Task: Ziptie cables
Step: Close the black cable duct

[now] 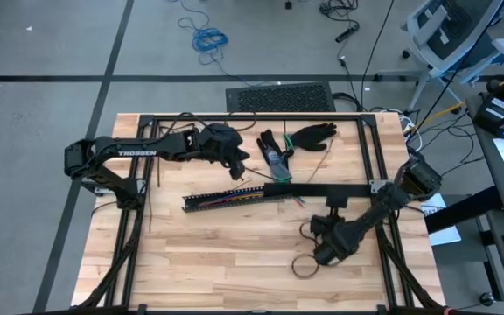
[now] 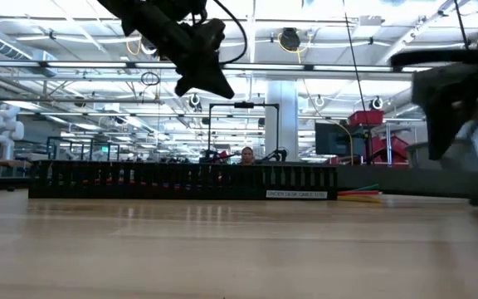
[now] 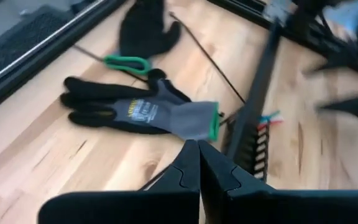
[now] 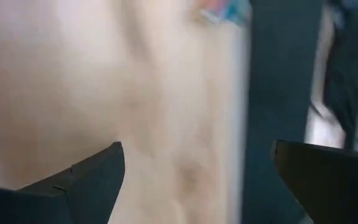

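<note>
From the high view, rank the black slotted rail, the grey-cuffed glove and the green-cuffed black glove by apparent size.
1. Black slotted rail, longest by far.
2. Grey-cuffed glove.
3. Green-cuffed black glove, close in size to the grey-cuffed glove, so its rank below it is unsure.

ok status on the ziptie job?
Left end effector shut, empty, above gloves. Right end effector open, empty. Cables in slotted rail, untied.

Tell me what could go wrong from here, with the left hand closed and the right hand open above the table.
1. The closed left hand hangs near the grey-and-black work glove; a reach for the coloured cables in the long black slotted rail might snag it.
2. The open right hand holds nothing and its view is blurred, so it may be moving; its arm could knock the rail.
</note>
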You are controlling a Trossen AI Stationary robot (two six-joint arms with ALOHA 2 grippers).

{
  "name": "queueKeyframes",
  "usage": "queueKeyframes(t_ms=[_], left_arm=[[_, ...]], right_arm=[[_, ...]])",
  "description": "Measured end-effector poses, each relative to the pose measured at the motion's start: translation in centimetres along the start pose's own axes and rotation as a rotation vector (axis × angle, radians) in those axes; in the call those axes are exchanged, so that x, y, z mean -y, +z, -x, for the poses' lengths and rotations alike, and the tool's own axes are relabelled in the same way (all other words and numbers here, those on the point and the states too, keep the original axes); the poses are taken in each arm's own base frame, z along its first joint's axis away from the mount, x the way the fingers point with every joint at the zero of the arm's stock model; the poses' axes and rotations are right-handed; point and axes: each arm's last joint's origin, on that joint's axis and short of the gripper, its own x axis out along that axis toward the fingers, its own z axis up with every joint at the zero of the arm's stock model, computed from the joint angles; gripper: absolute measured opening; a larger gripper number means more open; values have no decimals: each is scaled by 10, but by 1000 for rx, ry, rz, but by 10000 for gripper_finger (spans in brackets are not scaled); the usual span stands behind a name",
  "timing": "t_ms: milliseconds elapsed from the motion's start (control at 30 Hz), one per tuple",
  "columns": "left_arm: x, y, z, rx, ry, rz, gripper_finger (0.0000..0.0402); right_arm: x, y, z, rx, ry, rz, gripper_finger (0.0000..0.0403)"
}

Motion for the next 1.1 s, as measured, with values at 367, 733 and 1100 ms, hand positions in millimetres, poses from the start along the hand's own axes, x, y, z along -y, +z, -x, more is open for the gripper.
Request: queueKeyframes(t_ms=[367, 733, 1100], left_arm=[[16, -5, -1, 6, 7, 115, 0], [92, -116, -15, 185, -262, 30, 0], [105, -175, -20, 380, -188, -13, 0]], right_arm=[[-24, -25, 4, 193, 7, -28, 391], [-20, -19, 2, 136, 27, -1, 391], [8, 16, -17, 6, 26, -91, 391]])
